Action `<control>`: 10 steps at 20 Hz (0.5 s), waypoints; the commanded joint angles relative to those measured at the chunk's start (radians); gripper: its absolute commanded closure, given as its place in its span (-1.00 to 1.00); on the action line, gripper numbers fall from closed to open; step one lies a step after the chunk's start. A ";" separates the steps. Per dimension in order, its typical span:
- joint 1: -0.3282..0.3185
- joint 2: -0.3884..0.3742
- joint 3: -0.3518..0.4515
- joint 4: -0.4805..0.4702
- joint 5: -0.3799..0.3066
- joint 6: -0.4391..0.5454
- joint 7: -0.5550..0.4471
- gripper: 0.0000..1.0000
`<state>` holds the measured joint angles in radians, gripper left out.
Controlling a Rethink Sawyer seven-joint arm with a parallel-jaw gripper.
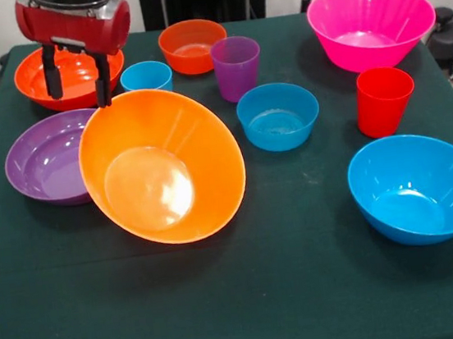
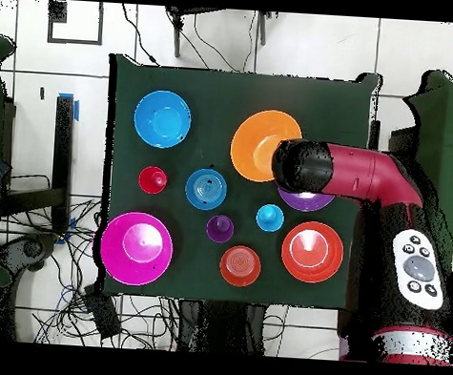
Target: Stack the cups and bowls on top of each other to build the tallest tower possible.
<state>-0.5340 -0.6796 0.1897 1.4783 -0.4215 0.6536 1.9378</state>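
The large orange bowl [image 1: 164, 165] [image 2: 262, 145] stands tilted with its mouth toward the front, its lower left side against the purple bowl [image 1: 44, 163] [image 2: 306, 201]. My gripper [image 1: 80, 101] hangs open just behind it. One fingertip [image 1: 105, 100] is above the orange bowl's far rim, and the other is over the purple bowl. Loose on the table are the light blue cup [image 1: 146, 76], the purple cup [image 1: 236, 67], the red cup [image 1: 383, 99], the small orange bowl [image 1: 192, 45], the small blue bowl [image 1: 278, 116], the pink bowl [image 1: 371, 23] and the large blue bowl [image 1: 419, 187]. Nothing is stacked.
A dark green cloth covers the table [image 1: 309, 300]. In the overhead view the red arm [image 2: 365, 180] reaches in from the right and hides the gripper and part of the purple bowl. Cables lie on the floor around the table.
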 commanded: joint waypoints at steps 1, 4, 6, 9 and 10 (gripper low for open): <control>0.034 0.091 0.016 0.085 -0.100 -0.096 -0.030 -1.00; 0.036 0.095 0.008 0.091 -0.102 -0.112 -0.028 -1.00; 0.039 0.103 0.001 0.092 -0.103 -0.124 -0.021 -1.00; 0.042 0.105 -0.003 0.092 -0.099 -0.121 -0.026 -1.00; 0.041 0.104 -0.004 0.091 -0.098 -0.115 -0.033 -1.00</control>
<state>-0.5283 -0.6333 0.1821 1.4990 -0.4213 0.5713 1.9378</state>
